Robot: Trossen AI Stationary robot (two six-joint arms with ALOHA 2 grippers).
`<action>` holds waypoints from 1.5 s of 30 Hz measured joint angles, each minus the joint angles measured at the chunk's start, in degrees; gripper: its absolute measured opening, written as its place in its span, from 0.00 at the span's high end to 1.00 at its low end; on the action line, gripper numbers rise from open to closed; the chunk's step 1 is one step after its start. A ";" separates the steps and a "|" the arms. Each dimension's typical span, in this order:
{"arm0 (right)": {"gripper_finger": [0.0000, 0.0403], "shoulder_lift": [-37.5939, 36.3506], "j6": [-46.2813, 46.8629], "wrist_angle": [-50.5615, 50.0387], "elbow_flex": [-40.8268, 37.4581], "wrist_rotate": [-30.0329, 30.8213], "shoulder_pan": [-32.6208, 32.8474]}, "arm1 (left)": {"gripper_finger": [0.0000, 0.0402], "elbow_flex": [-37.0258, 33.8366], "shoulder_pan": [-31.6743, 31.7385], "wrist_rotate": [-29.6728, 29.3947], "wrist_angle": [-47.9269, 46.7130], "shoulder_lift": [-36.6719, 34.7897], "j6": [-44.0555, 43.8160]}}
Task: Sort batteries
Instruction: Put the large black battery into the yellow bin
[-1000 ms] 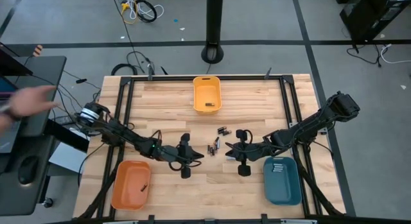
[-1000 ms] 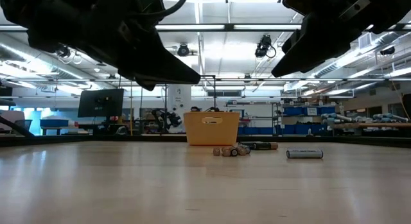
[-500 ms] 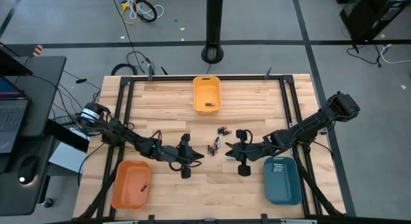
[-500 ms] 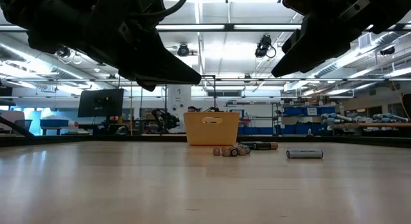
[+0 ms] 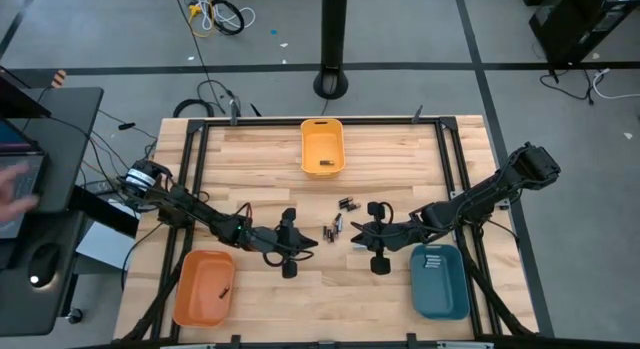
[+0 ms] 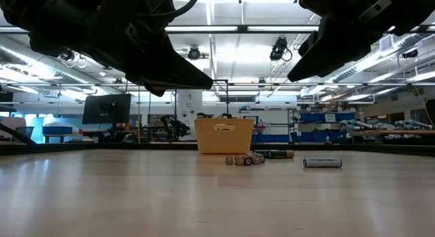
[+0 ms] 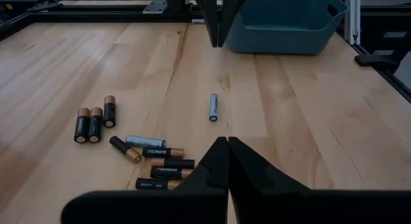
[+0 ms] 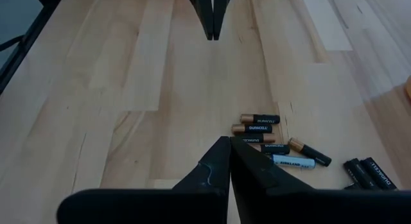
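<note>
Mid-table, ten loose batteries [image 7: 153, 151] lying flat at mixed headings, left gripper [image 7: 227, 150] and right gripper [image 8: 228, 149] both closed, empty.

The wooden table [image 5: 260, 159] stood on a grey concrete floor [image 5: 420, 29] crossed by dark lines; a black post [image 5: 331, 39] rose from a round base just behind it; loose cables [image 5: 212, 14] lay coiled on the floor nearby; a dark desk [image 5: 55, 159] stood off to one side; beyond the table, long ceiling lights [image 6: 272, 28] ran over a workshop with a dark monitor [image 6: 107, 108] and blue shelving [image 6: 326, 118].
</note>
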 joint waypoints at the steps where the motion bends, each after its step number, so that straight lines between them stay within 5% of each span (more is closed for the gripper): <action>1: 0.95 0.00 0.01 0.00 0.00 0.00 0.00 | 0.98 0.00 0.00 -0.01 -0.02 0.00 0.00; 45: 0.95 0.04 0.13 1.09 0.00 0.00 -0.76 | 0.98 0.00 0.00 -0.01 0.64 0.02 0.00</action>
